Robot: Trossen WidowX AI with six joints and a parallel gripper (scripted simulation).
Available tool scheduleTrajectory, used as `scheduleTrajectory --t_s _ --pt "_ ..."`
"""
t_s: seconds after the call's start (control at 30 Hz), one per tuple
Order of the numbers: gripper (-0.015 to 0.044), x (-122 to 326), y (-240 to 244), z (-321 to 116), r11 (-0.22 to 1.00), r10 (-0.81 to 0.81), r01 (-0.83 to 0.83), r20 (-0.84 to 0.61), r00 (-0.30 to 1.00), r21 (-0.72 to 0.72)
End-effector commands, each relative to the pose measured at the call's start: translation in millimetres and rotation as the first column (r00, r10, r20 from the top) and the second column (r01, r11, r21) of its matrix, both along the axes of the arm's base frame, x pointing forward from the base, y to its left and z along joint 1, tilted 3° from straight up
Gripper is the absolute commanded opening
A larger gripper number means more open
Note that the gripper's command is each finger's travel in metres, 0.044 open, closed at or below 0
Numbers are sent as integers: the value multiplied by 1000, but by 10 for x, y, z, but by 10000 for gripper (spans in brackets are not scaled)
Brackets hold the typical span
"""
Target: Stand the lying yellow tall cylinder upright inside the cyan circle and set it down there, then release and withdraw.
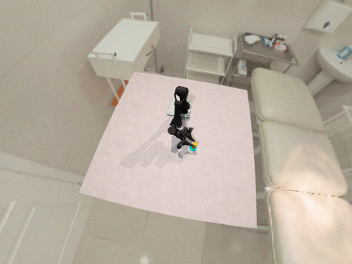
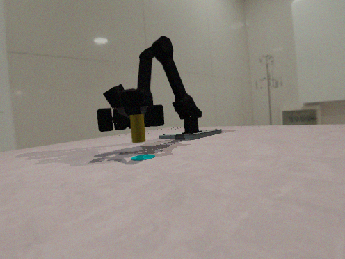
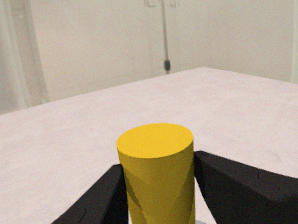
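The yellow tall cylinder (image 1: 195, 144) (image 2: 138, 129) (image 3: 159, 175) is held close to upright in the air, its lower end a little above the table top. My gripper (image 3: 158, 167) is shut on it, one black finger on each side, near its upper part. The cyan circle (image 1: 192, 149) (image 2: 143, 157) lies flat on the table below the cylinder. In the top view the cylinder's top overlaps the circle's upper edge. The circle is hidden in the wrist view.
The pink table top (image 1: 142, 188) (image 2: 209, 195) (image 3: 240, 110) carries the arm's base plate (image 1: 172, 108) (image 2: 205, 134) behind the gripper. The arm's shadow falls across the table beside the circle. An examination couch (image 1: 301, 149) stands beyond the table's edge.
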State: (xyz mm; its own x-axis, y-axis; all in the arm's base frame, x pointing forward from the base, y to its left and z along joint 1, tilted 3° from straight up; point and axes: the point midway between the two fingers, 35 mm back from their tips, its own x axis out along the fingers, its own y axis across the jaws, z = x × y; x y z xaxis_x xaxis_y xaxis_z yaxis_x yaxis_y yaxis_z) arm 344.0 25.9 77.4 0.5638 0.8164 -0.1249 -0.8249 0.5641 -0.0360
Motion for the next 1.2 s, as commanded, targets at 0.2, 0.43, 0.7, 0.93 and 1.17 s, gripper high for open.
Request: scheduleTrajectory --t_s 0.2,0.43,0.7,0.93,1.17 --pt "105 -63 13 -215 1000 3 -3 -9 1000 4" --pt "105 -77 -9 -391 1000 0 0 -8 1000 2" --pt "105 -77 -9 -391 1000 0 0 -8 1000 2" --pt "236 -77 -9 -391 1000 0 0 -8 1000 2" --pt "400 -77 -9 -391 1000 0 0 -8 1000 2"
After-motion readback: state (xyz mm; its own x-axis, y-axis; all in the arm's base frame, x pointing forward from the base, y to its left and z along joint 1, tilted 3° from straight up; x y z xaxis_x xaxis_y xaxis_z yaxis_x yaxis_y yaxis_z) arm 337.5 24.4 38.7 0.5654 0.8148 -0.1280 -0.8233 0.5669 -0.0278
